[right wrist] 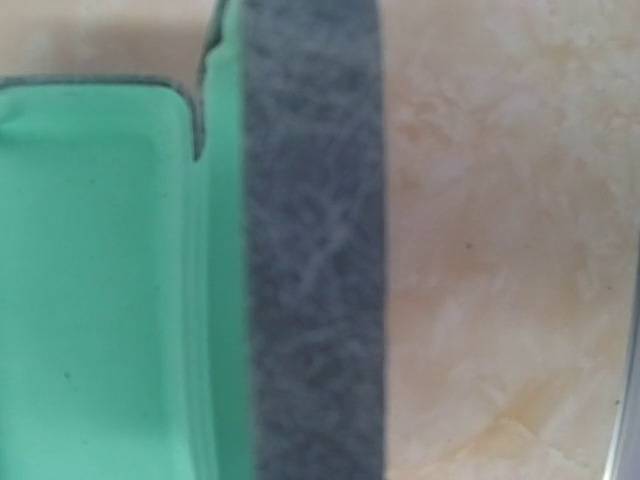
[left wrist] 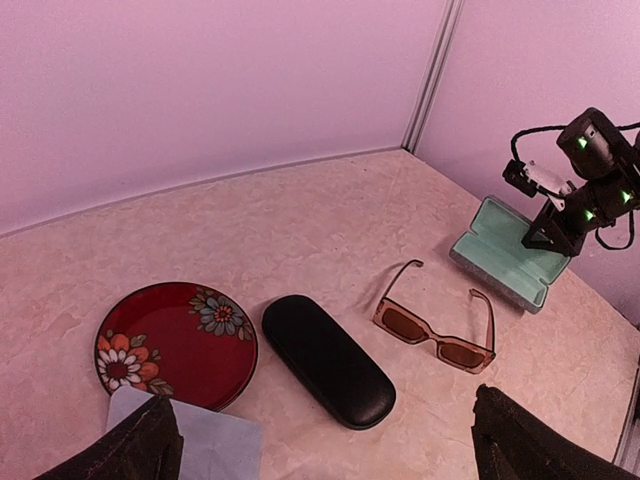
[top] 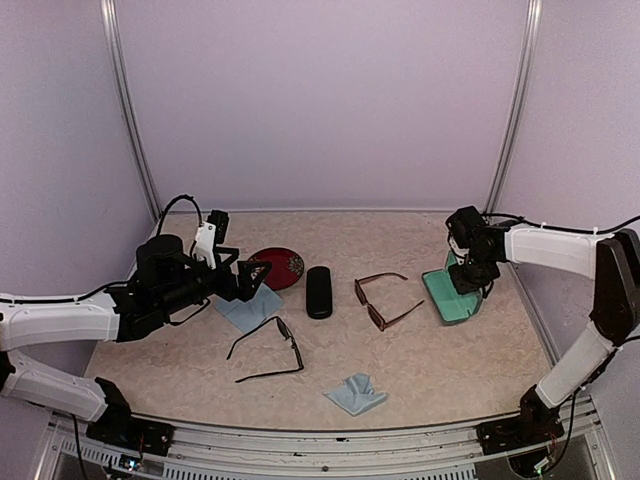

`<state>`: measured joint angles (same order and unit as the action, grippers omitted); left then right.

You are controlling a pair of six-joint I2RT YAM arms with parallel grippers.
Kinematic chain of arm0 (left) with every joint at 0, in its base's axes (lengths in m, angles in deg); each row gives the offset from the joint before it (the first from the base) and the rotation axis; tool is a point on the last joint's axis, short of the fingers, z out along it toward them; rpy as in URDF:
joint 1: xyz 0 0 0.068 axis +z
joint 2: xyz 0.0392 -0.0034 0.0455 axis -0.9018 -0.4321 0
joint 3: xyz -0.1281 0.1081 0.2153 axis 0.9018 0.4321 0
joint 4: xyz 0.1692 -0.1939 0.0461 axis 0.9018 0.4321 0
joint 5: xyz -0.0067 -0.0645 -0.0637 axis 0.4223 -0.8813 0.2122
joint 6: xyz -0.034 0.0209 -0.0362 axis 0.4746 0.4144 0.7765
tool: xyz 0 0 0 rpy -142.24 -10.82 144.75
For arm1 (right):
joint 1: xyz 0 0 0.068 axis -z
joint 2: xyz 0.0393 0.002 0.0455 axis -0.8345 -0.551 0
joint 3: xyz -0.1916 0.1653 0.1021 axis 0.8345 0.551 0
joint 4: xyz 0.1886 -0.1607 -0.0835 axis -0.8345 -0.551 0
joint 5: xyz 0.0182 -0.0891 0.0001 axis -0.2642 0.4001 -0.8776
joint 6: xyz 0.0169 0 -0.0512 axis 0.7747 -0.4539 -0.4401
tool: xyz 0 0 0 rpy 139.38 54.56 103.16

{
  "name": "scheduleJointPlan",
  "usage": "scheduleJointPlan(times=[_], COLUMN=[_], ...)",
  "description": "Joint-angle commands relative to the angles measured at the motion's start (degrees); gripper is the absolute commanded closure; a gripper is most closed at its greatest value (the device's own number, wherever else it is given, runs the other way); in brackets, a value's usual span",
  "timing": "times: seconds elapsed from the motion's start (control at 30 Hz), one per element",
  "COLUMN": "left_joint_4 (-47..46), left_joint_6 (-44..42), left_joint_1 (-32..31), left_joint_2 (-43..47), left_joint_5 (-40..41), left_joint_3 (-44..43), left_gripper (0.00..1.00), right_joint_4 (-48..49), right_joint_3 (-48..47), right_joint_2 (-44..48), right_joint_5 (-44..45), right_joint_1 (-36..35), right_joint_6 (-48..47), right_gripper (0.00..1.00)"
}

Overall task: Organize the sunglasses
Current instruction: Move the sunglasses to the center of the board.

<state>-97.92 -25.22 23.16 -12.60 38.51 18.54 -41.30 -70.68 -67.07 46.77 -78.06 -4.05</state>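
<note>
The black-framed sunglasses (top: 268, 350) lie open on the table in front of my left arm. The reddish-brown sunglasses (top: 385, 300) (left wrist: 437, 330) lie open at mid-table, arms toward the right. My left gripper (top: 245, 278) (left wrist: 335, 445) hovers open and empty over a light-blue cloth (top: 245, 310) (left wrist: 185, 440); only its dark fingertips (left wrist: 145, 445) show at the wrist view's bottom corners. My right gripper (top: 468, 278) (left wrist: 548, 232) is down on the open green-lined case (top: 450, 292) (left wrist: 505, 250) (right wrist: 90, 280), narrowly shut at its grey rim (right wrist: 315, 260). Its fingers are hidden in the right wrist view.
A shut black case (top: 319, 292) (left wrist: 327, 360) lies between the red flowered plate (top: 278, 268) (left wrist: 175, 342) and the brown pair. A second light-blue cloth (top: 355, 393) lies crumpled near the front edge. Walls enclose the back and sides.
</note>
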Motion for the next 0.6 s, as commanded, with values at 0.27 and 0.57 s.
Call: scheduleJointPlan(times=[0.27,0.57], left_joint_4=[0.3,0.5], left_joint_6=[0.0,0.0], left_joint_1=[-0.3,-0.3], left_joint_2=[0.7,0.5], left_joint_5=[2.6,3.1], left_joint_3=[0.4,0.2], left_gripper=[0.01,0.01], right_joint_4=[6.5,8.2], right_joint_3=[0.6,-1.3], right_joint_2=[-3.1,-5.5], right_joint_5=[-5.7,-8.1], right_joint_1=[-3.5,-8.8], right_joint_6=[-0.6,-1.0], right_gripper=[1.00,1.00])
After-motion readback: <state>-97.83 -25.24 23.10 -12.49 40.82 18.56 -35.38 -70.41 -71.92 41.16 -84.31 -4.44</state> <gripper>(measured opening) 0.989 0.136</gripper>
